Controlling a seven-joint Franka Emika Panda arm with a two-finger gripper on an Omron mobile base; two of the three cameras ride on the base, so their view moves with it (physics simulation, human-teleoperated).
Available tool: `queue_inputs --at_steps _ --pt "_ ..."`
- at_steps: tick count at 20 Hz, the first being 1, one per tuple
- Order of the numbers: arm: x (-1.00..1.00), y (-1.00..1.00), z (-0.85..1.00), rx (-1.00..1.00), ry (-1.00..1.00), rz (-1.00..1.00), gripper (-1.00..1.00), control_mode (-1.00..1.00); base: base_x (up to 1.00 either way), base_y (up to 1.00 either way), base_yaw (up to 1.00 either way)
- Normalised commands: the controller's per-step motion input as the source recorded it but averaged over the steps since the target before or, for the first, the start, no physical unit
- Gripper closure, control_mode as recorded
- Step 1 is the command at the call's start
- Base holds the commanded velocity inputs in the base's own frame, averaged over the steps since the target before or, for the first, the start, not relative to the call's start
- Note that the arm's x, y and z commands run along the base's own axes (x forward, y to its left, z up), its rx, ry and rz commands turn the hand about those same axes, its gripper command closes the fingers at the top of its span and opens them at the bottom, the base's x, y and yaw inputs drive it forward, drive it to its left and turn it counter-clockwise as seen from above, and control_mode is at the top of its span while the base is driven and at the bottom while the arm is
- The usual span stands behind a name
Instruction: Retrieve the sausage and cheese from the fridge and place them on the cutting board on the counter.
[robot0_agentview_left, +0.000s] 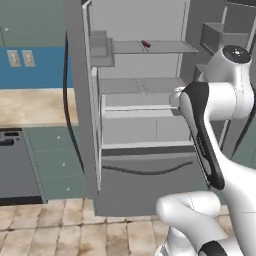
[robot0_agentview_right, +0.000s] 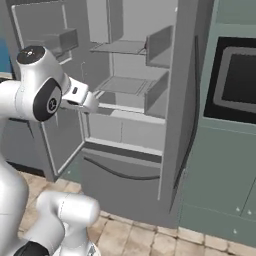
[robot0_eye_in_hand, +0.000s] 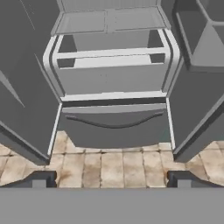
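I have the tall grey French-door fridge straight ahead with both upper doors swung wide; its inside is smooth matte grey, with flat shelves, boxy door bins and pale-rimmed drawers, and a curved dark bar handle runs across the freezer drawer below. In the left base view the small, thin, dark red sausage lies on the upper shelf, a rounded little cylinder resting flat toward the back, alone on that shelf as far as I can see; I cannot pick out the cheese anywhere. To the left, a slab of beige marbled stone counter with brown veining sits under a flat blue wall that carries two pale outlet plates; below it are sage-green cabinet fronts and a dark appliance panel. In the right base view a black-glassed wall oven sits in green cabinetry beside the fridge. The floor is mottled tan tile. The gripper points at the freezer drawer from well back; its two dark fingertips stand wide apart with nothing between them. I can read no writing or label anywhere.
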Motion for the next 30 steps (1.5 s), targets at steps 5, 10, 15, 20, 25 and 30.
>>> queue_inputs --at_steps 5,10,15,20,25,30 --pt "0.00 0.00 0.00 0.00 0.00 0.00 -1.00 1.00 0.60 0.09 -0.14" --pt "0.00 0.00 0.00 0.00 0.00 0.00 -1.00 1.00 0.85 0.05 -0.08" --pt "0.00 0.00 0.00 0.00 0.00 0.00 -1.00 1.00 0.96 0.00 -0.07" --pt "0.00 0.00 0.00 0.00 0.00 0.00 -1.00 1.00 0.90 -0.02 -0.08" --pt "0.00 0.00 0.00 0.00 0.00 0.00 -1.00 1.00 0.79 -0.10 -0.08" --pt "0.00 0.00 0.00 0.00 0.01 0.00 -1.00 -1.00 0.42 -0.01 -0.02"
